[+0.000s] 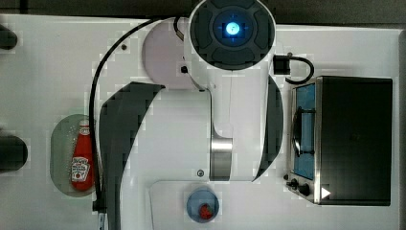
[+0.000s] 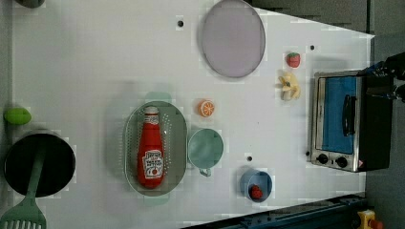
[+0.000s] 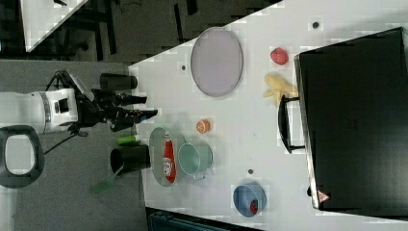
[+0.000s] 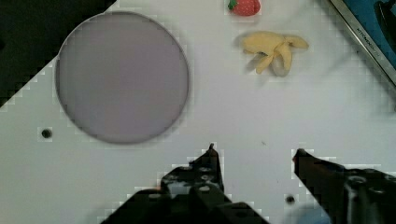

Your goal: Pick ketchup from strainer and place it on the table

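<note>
The ketchup (image 2: 151,148), a red squeeze bottle with a white cap and a label, lies lengthwise in the pale green oval strainer (image 2: 179,143) on the white table (image 2: 86,62). The top view shows the ketchup (image 1: 82,155) in the strainer (image 1: 61,148) at the top view's left, beside the arm. My gripper (image 4: 255,153) is open with nothing between its fingers, high over bare table near the grey-lilac plate (image 4: 122,77). In the right view the gripper (image 3: 146,107) hangs well apart from the ketchup (image 3: 167,156).
A green cup (image 2: 205,148) touches the strainer's side, with an orange slice (image 2: 206,108) close by. A blue bowl (image 2: 255,183) holds a strawberry. A toaster oven (image 2: 344,121), banana (image 2: 289,86), loose strawberry (image 2: 293,59), black pot (image 2: 38,164) and lime (image 2: 17,116) ring the table.
</note>
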Robot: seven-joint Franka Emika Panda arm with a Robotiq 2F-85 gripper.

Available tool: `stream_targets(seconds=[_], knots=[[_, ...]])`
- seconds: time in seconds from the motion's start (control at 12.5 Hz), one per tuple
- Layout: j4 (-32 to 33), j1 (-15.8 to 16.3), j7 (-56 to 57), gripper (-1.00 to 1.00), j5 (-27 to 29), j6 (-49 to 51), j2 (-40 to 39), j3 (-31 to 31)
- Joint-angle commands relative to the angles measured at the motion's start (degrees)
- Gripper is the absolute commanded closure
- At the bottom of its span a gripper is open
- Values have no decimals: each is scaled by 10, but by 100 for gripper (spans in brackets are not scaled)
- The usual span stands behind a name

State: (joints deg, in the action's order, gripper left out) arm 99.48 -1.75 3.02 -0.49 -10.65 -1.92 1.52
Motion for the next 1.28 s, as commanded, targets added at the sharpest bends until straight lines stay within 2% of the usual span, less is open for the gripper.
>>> stream_targets(seconds=[0.08,0.24,0.48,0.8,1.28], knots=[[1,-55,-8,-59,13,62,64,42],[1,-48,-8,-99,15,60,60,59],[1,-30,-8,-100,16,60,46,122],[1,-12,-11,-100,16,38,20,235],[27,7,-16,-100,11,4,-59,385]])
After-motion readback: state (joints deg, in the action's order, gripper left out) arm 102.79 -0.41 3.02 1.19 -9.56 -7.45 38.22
